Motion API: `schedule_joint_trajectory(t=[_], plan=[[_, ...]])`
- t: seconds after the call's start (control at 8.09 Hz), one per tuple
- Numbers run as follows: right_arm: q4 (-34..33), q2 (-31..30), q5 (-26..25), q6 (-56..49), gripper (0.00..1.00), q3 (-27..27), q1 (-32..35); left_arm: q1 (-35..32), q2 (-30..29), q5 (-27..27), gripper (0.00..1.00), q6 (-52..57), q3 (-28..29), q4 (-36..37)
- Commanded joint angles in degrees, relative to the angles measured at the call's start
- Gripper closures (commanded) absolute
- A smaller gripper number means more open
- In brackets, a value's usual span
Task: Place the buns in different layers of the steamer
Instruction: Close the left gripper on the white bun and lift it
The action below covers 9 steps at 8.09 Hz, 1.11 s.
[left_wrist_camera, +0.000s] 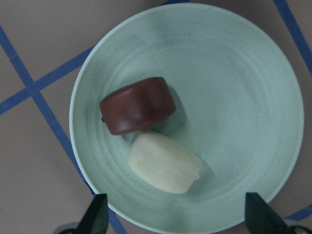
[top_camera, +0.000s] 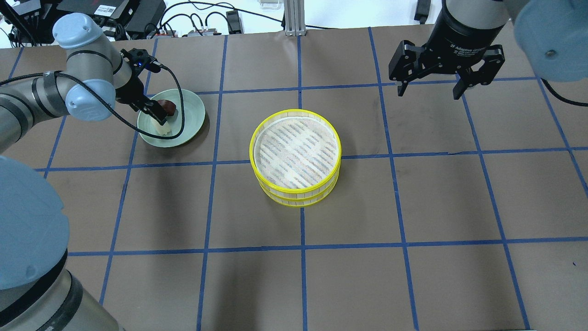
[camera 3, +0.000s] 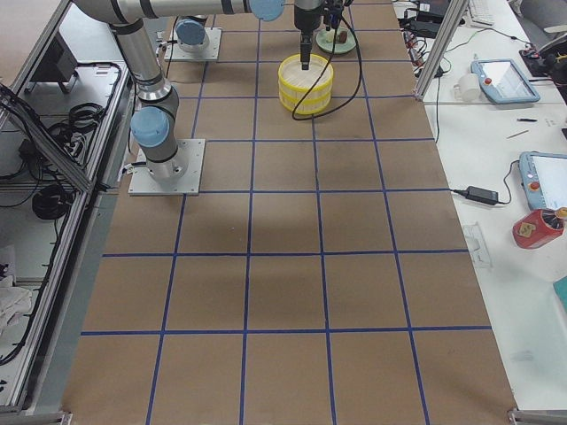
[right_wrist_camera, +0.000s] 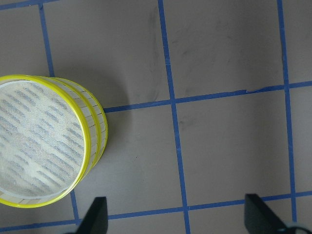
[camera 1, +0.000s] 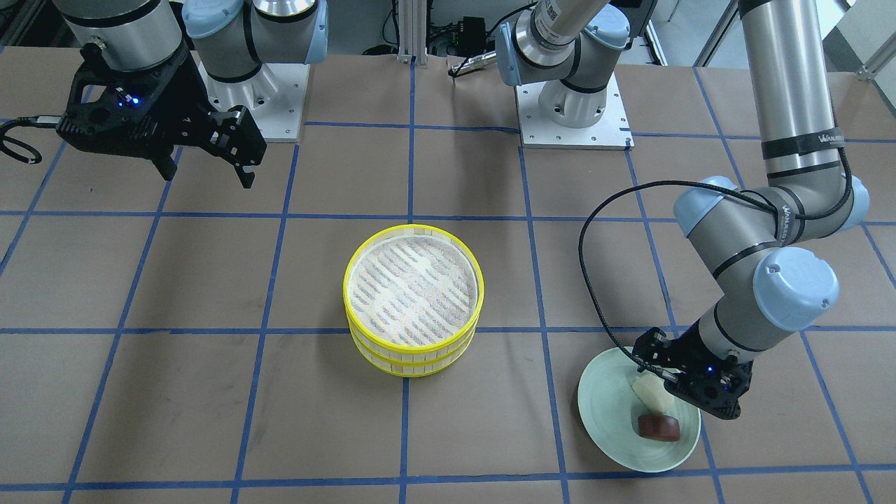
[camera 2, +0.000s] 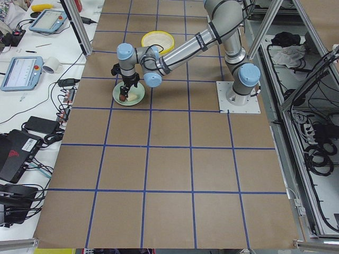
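At ten o'clock from the steamer in the overhead view, a pale green round plate (left_wrist_camera: 234, 97) is set on the brown paper-covered table (top_camera: 413, 207) taped with a blue grid. Two buns are carried on it: a dark reddish-brown oblong bun (left_wrist_camera: 138, 105), touched at its five o'clock by a cream-white oblong bun (left_wrist_camera: 165, 163). The left gripper (left_wrist_camera: 178, 217) is held low over the plate, jaws spread wide, and its black cable (top_camera: 181, 115) is looped across the plate. At centre, the yellow-rimmed round upper layer (top_camera: 295, 151) is stacked on the matching lower layer (top_camera: 294, 198). At two o'clock from the stack, well apart, the right gripper (top_camera: 429, 89) is held above the table, jaws spread.
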Motion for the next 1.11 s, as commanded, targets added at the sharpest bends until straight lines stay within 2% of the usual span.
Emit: schedule_joint_trajectory(t=[0.0, 0.49, 0.62, 0.74, 0.87, 0.99], plan=[[0.0, 0.0, 0.0, 0.0, 0.00, 0.0, 0.0, 0.1, -2.1, -0.4, 0.00, 1.0, 0.2, 3.8], [0.2, -0.1, 0.0, -0.1, 0.00, 0.0, 0.0, 0.1, -4.3, -0.8, 0.01, 0.7, 0.2, 5.9], [0.3, -0.2, 0.0, 0.0, 0.00, 0.0, 0.1, 0.1, -4.7, -0.8, 0.12, 0.7, 0.2, 5.9], [0.2, -0.2, 0.0, -0.1, 0.00, 0.0, 0.1, 0.1, -4.8, -0.9, 0.17, 0.7, 0.2, 5.9], [0.3, -0.2, 0.0, 0.0, 0.00, 0.0, 0.1, 0.1, -4.8, -1.2, 0.29, 0.6, 0.2, 5.9], [0.3, -0.2, 0.0, 0.0, 0.00, 0.0, 0.1, 0.1, -4.8, -1.8, 0.47, 0.5, 0.2, 5.9]])
